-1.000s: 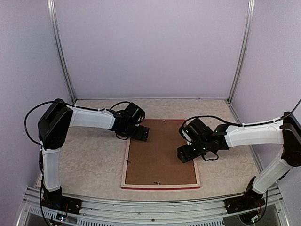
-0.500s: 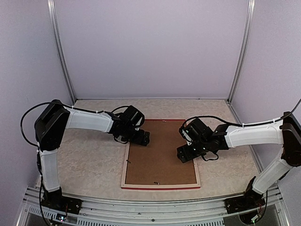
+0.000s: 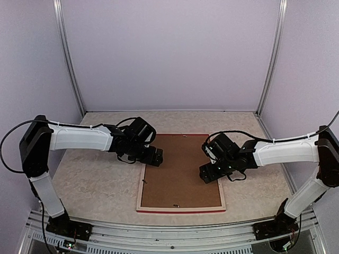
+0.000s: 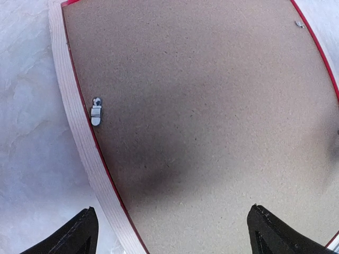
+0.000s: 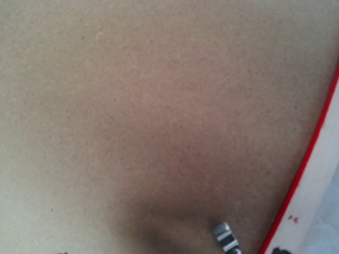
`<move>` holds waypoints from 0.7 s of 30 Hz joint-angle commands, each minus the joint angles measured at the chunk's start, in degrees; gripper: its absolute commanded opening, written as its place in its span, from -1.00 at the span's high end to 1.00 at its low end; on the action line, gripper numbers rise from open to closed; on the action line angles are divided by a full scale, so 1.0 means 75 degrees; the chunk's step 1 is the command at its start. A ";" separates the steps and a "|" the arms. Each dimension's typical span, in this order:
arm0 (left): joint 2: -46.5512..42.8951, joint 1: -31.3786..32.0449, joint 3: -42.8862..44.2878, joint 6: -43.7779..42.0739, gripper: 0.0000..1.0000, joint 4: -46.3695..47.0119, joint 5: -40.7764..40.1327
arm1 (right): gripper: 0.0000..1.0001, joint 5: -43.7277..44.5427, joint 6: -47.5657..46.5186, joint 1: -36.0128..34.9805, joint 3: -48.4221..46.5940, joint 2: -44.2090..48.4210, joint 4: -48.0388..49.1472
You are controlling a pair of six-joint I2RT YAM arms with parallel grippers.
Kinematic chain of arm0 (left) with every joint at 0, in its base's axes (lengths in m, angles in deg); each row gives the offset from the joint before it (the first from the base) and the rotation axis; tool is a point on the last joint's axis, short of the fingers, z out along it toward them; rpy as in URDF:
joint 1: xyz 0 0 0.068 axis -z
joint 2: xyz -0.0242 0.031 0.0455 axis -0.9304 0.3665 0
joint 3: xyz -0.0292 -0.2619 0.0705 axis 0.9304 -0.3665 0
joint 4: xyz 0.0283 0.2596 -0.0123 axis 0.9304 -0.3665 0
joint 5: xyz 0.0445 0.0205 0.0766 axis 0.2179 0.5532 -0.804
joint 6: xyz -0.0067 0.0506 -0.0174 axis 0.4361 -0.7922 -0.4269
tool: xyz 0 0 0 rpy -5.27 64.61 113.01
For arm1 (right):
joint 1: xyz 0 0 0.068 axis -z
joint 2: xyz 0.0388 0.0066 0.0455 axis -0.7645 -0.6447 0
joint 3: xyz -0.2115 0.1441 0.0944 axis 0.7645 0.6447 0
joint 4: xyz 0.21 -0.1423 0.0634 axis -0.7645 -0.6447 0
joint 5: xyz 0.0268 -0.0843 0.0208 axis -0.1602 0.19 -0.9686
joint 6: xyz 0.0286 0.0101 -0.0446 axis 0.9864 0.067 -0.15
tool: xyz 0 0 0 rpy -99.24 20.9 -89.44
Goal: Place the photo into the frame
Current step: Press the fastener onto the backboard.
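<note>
Frame (image 3: 140, 193) lies back-up on the worktop (image 3: 95, 180), brown backing board (image 3: 180, 174) seated inside; the photo is not visible. Left end effector (image 3: 152, 157), jaws spread, has shifted slightly along the frame's left rail and hovers above the board just inside it, suggesting clip fastening. Right end effector (image 3: 211, 173), above the frame's right side: open and empty.

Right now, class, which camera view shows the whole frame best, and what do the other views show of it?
The top external view: nearly the whole frame shows, back up. The left wrist view shows much of the backing board, a pale rail and metal clips; the right wrist view, a blurred edge strip.
</note>
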State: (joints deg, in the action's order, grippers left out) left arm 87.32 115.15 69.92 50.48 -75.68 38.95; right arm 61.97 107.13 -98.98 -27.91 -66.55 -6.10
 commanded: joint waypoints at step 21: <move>-0.0803 0.1565 -0.0656 0.1166 -0.95 -0.1190 -0.0736 | -0.64 -0.0083 0.0188 0.0069 0.0262 0.0136 0.0156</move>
State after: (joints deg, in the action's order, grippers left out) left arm 83.24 125.14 65.66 56.23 -82.44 35.43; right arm 61.66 107.90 -98.96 -26.69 -66.55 -5.88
